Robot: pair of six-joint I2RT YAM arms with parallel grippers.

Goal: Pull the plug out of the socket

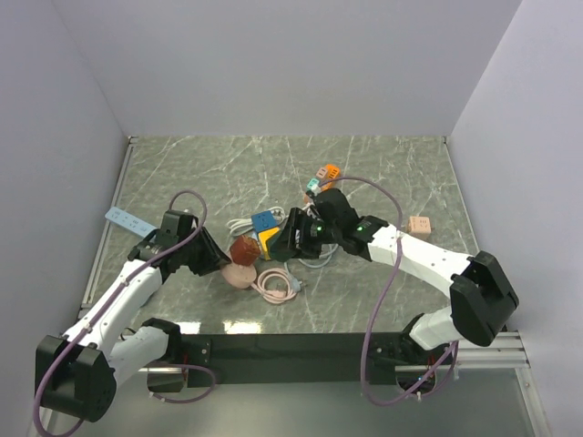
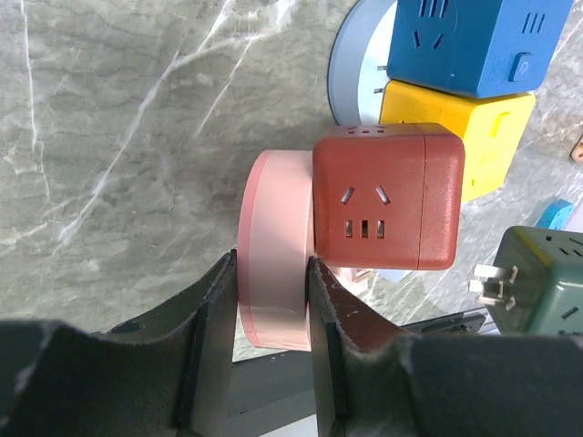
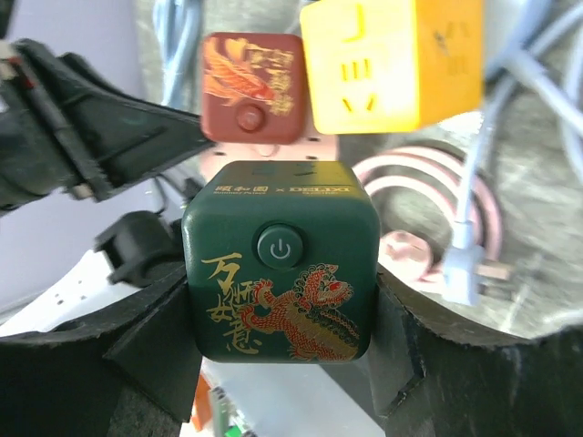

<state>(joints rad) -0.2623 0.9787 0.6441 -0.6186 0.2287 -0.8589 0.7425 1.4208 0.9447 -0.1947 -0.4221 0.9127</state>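
From where I stand, the right gripper (image 3: 282, 284) is clenched on two opposite flanks of the green cube (image 3: 281, 209). The left gripper (image 2: 271, 269) pinches the rim of the pink disc (image 2: 273, 218) that the red cube (image 2: 387, 196) sits against.

The green cube hangs near the middle of the table (image 1: 383, 273), at roughly 3 o'clock from the red one. Its metal prongs (image 2: 492, 282) point back toward the red one, and the left wrist view shows a gap between them. I'd judge the plug free, or very nearly.

These look like hard, light plastic blocks, rigid enough to squeeze firmly. The glossy sides could slip, though, so the flat faces are the right place to hold. Any pull should run straight along the prongs, since twisting could bend them. The red cube seems light enough to drag along unless it is anchored by its disc.

It's crowded. A yellow cube (image 2: 465, 137) sits just beside the red one at about 2 o'clock, with a blue cube (image 2: 474, 41) beyond it. A coiled pink cable (image 3: 428, 209) and a white plug (image 3: 465, 264) lie near, at about 5 o'clock.
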